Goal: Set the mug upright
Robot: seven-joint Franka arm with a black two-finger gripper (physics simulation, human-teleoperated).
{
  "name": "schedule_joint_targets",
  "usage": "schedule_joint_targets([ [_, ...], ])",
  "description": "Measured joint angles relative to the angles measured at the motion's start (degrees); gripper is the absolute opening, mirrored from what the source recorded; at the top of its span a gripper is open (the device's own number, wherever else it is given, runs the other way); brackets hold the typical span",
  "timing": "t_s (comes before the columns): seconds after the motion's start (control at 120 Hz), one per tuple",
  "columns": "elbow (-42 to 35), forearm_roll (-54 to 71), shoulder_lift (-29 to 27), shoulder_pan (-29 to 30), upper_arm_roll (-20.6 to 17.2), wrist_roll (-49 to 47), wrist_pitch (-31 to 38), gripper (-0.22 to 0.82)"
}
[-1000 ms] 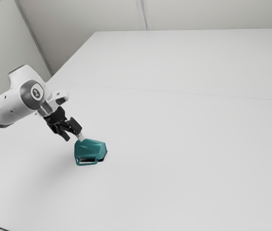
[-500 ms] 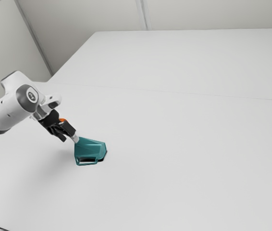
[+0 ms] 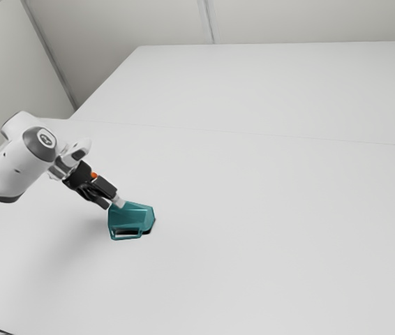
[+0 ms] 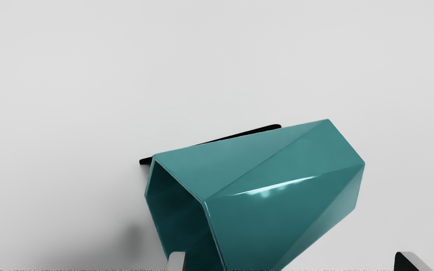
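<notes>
The arm has a smooth, rounded casing of white plastic-looking material (image 3: 10, 166) with small dark specks (image 3: 17, 171) and a dark grey edge (image 3: 2, 199) along its underside. A broad dark grey joint band (image 3: 37, 148) bears a pale round marking (image 3: 46, 139). A small bright orange spot (image 3: 94, 175) sits by the angular black two-finger tool (image 3: 112, 204), whose blocky fingertips (image 4: 176, 262) are pale grey with rounded corners.

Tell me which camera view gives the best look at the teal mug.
The wrist view: the mug appears large there, and you can see into its open mouth. The exterior view shows it much smaller, lying on its side on the table, though with its handle visible.
</notes>
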Motion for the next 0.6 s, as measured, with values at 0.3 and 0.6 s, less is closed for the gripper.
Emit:
schedule_joint_targets([
  [0.3,-0.17,-2.38,1.3,1.49,-0.01,2.76,-1.14,0.6],
  [0.6,-1.27,-6.81,1.92,2.28,0.06,5.35,-2.83,0.6],
])
